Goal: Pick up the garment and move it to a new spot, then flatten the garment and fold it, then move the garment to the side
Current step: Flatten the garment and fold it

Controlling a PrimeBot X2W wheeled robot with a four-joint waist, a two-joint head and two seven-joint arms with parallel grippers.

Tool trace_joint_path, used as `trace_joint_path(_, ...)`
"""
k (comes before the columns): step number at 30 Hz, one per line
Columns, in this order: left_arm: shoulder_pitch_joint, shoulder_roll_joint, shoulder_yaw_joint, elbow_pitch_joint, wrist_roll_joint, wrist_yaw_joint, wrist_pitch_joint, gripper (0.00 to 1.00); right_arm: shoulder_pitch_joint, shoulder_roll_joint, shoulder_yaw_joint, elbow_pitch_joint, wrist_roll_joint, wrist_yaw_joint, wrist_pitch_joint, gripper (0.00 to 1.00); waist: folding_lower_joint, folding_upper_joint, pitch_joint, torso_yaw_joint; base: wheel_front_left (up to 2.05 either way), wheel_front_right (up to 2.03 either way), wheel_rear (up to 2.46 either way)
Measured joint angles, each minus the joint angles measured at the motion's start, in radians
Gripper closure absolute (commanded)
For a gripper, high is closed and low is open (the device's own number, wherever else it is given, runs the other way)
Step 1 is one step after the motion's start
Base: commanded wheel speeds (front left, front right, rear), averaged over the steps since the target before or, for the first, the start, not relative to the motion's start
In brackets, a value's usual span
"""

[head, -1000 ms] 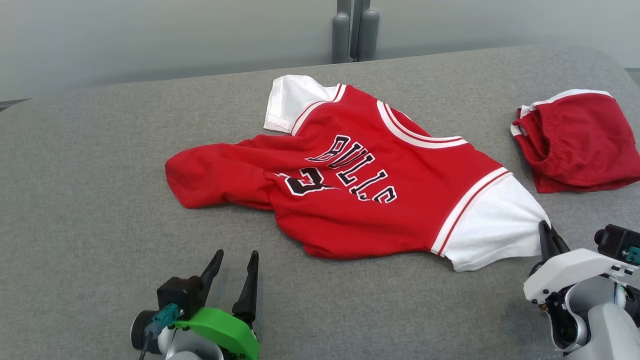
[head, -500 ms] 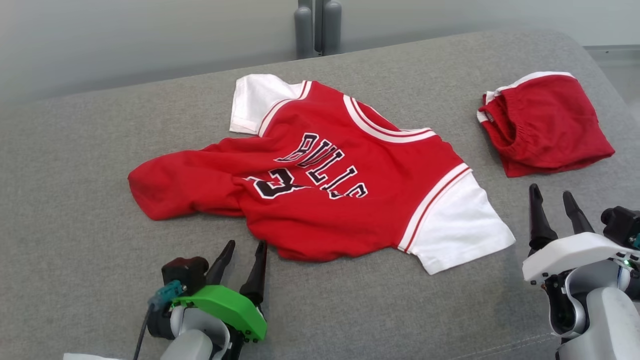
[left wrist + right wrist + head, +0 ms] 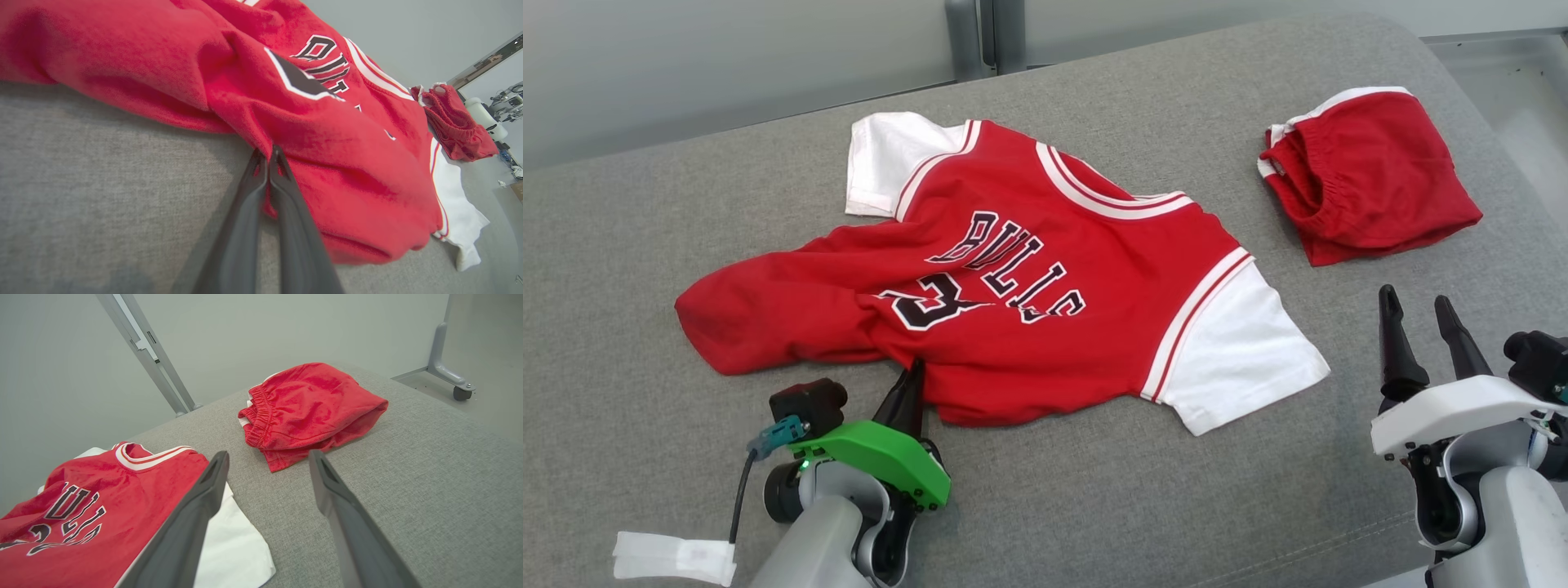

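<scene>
Garment (image 3: 1029, 269) edge nipped in left pincer (image 3: 914, 372), right pincer (image 3: 1414, 296) apart — splayed

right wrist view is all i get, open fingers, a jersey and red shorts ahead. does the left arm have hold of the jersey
Observer: Yes. The left wrist view shows the left gripper shut, its fingers pinching a fold of the jersey.
Operator: where on it
Observer: The head view puts the grip on the near hem, just below the printed number.
Operator: anything lying near that arm
Observer: A white strip is attached to the cable beside the left forearm. I cannot tell what it is.
</scene>
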Motion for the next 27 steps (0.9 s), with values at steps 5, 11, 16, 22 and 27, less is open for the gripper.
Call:
trace_joint_path(5,-0.042,0.016,-0.002,0.02,0.062,0.037,-0.018,1.0,0.001,0.0,-0.007,0.0,0.004,0.0,-0.005,0.0,0.0,0.0001,-0.002,0.002,0.0,0.0,0.0)
trace_joint_path(11,-0.113,0.084,-0.007,-0.035,0.167,0.106,-0.026,1.0,0.005,0.0,-0.006,0.008,0.006,0.0,-0.013,0.0,0.0,0.0,-0.012,0.018,0.0,0.0,0.0)
trace_joint_path(16,-0.195,0.15,-0.048,-0.102,0.245,0.147,0.021,1.0,0.006,0.0,0.003,0.016,0.01,0.0,-0.018,0.0,0.0,0.0,-0.016,0.022,0.0,0.0,0.0)
trace_joint_path(22,-0.251,0.138,-0.128,-0.144,0.293,0.134,0.126,1.0,0.006,0.0,0.02,0.032,0.019,0.0,-0.028,0.0,0.0,0.0,-0.01,0.002,0.0,0.0,0.0)
trace_joint_path(27,-0.281,0.084,-0.192,-0.091,0.311,0.109,0.171,1.0,0.0,0.0,0.048,0.052,0.036,0.0,-0.043,0.0,0.0,0.0,0.002,-0.03,0.0,0.0,0.0)
